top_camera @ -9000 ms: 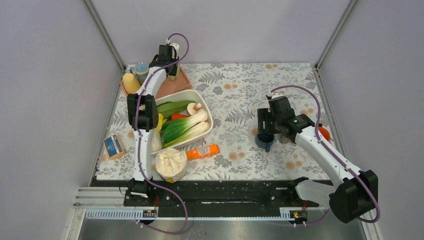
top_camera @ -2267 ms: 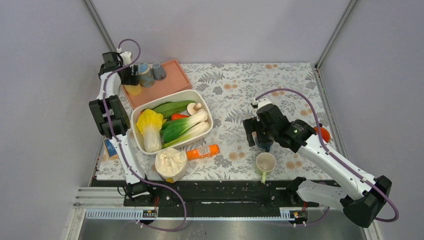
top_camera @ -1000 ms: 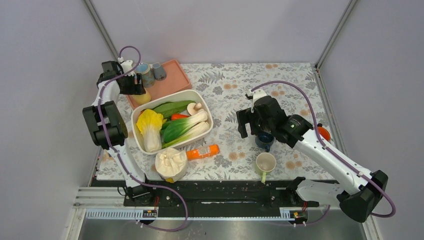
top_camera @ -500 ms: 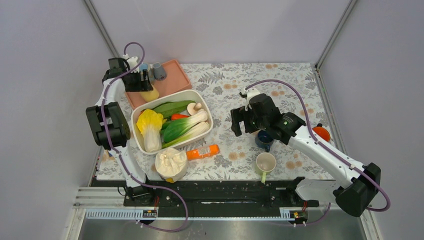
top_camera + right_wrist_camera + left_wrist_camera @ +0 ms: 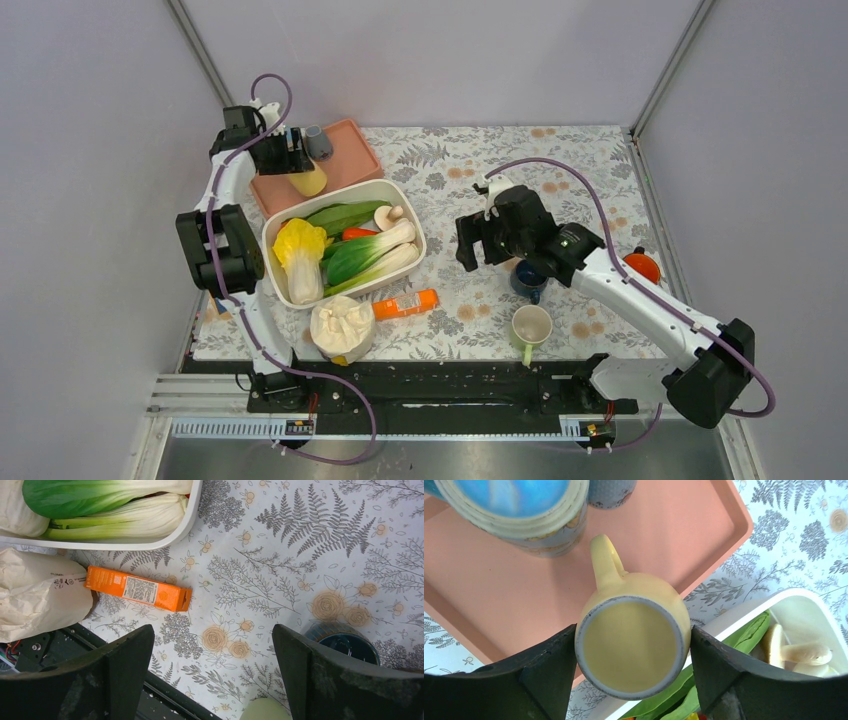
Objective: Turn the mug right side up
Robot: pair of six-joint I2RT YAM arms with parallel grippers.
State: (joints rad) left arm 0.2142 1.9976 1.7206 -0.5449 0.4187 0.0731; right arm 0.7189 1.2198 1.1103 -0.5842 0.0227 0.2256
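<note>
A pale yellow mug (image 5: 631, 640) hangs bottom-up over the front edge of the pink tray (image 5: 674, 530), its grey-ringed base facing the left wrist camera and its handle pointing away. My left gripper (image 5: 633, 650) is shut on it, one finger against each side. From above, the yellow mug (image 5: 310, 181) shows just below the left gripper (image 5: 298, 165), over the pink tray (image 5: 350, 165) near its front edge. My right gripper (image 5: 470, 245) hovers open over bare tablecloth at mid-table, and the right wrist view shows nothing between the right gripper's (image 5: 212, 675) fingers.
A blue-lined cup (image 5: 514, 505) and a grey cup (image 5: 317, 140) stand on the tray. The white tub (image 5: 420, 245) holds vegetables. An orange box (image 5: 405, 303) and a paper bag (image 5: 342, 328) lie near the front. A dark blue mug (image 5: 528, 280) and a green mug (image 5: 531, 325) stand upright.
My left gripper has carried the yellow mug rightwards over the tray towards the tub. The right arm has swung left, away from the blue mug, still open.
</note>
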